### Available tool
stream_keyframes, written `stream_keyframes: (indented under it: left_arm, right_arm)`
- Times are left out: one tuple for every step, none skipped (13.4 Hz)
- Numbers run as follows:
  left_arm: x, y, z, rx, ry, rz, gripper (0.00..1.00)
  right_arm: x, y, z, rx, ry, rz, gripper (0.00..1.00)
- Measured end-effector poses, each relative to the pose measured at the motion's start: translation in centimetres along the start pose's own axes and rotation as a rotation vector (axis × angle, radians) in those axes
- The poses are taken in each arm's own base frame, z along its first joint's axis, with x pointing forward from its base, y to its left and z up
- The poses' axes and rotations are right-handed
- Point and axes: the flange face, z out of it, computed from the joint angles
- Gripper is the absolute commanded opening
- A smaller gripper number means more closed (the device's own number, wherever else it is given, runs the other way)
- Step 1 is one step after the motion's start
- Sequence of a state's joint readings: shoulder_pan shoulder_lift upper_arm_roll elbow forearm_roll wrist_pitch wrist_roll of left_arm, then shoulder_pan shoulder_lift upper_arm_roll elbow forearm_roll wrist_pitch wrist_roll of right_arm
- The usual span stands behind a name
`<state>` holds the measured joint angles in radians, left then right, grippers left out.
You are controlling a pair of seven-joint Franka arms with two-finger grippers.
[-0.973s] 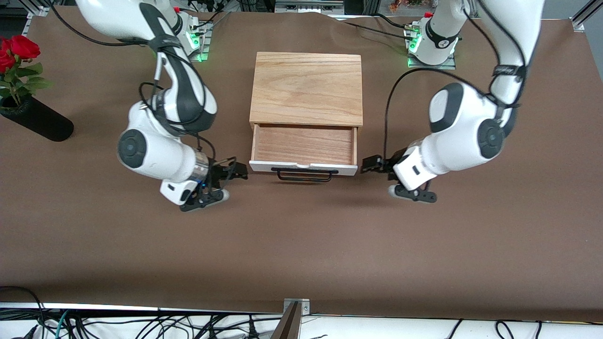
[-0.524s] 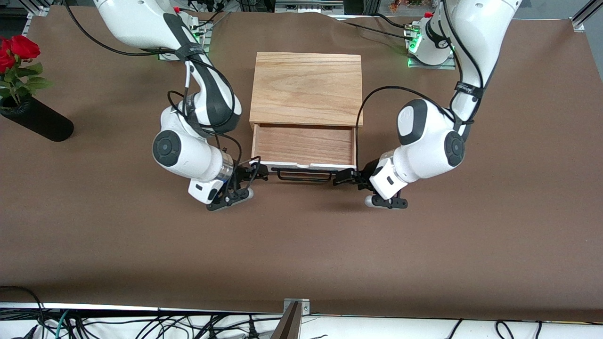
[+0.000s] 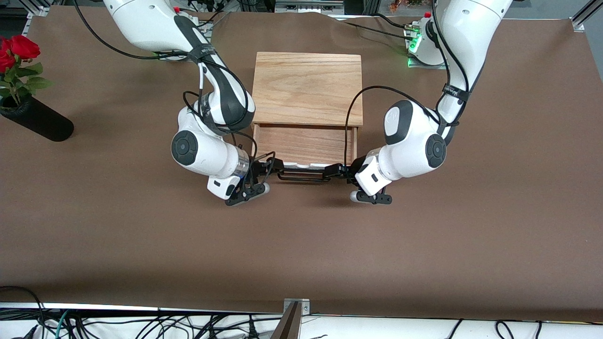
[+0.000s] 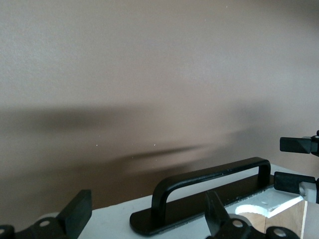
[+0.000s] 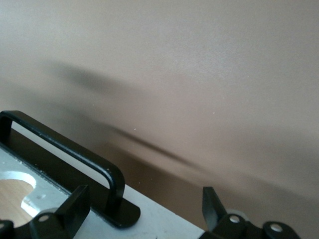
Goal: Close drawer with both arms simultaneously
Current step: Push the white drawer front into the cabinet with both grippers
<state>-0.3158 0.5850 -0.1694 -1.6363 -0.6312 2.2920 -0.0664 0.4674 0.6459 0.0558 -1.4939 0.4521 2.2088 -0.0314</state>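
The light oak box (image 3: 308, 87) stands mid-table with its drawer (image 3: 304, 143) pulled out toward the front camera. The drawer's white front panel (image 3: 301, 165) carries a black bar handle (image 3: 304, 177). My right gripper (image 3: 274, 165) is open at the handle's end toward the right arm's side, its fingers straddling the handle's foot on the panel (image 5: 164, 224). My left gripper (image 3: 337, 170) is open at the handle's other end. The left wrist view shows the handle (image 4: 214, 177) on the panel (image 4: 109, 219) between my open left gripper's (image 4: 147, 219) fingertips (image 4: 77, 211).
A black vase (image 3: 40, 123) with red roses (image 3: 19, 49) lies at the right arm's end of the table. Brown cloth (image 3: 301, 245) covers the table between the drawer and the front edge. A metal bracket (image 3: 296, 306) sits at that edge.
Both arms have swung inward from beside the drawer, bringing both grippers to the ends of the handle at the front panel. The drawer stays about as far out.
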Motion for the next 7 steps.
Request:
stream_keyframes:
  left_arm:
    - [-0.3, 0.0, 0.3, 0.002, -0.029, 0.000, 1.00]
    - [-0.4, -0.1, 0.3, 0.003, -0.048, 0.000, 1.00]
    - [-0.5, -0.2, 0.2, 0.003, -0.071, -0.002, 1.00]
    - [-0.6, -0.4, 0.1, 0.004, -0.093, -0.004, 1.00]
    - [-0.7, -0.6, 0.0, 0.005, -0.117, -0.006, 1.00]
    - [-0.8, -0.7, 0.0, 0.005, -0.137, -0.007, 1.00]
    - [-1.0, -0.7, 0.1, 0.005, -0.153, -0.006, 1.00]
  right_arm:
    - [-0.1, -0.2, 0.1, 0.003, -0.002, -0.001, 1.00]
    - [-0.1, -0.5, 0.2, 0.005, -0.004, -0.003, 1.00]
    - [-0.2, -0.7, 0.3, 0.006, -0.006, -0.007, 1.00]
    - [-0.3, -1.0, 0.5, 0.007, -0.009, -0.010, 1.00]
    - [-0.5, -1.2, 0.6, 0.009, -0.018, -0.012, 1.00]
    - [-0.6, -1.4, 0.7, 0.011, -0.031, -0.012, 1.00]
    - [-0.8, -1.4, 0.8, 0.013, -0.046, -0.012, 1.00]
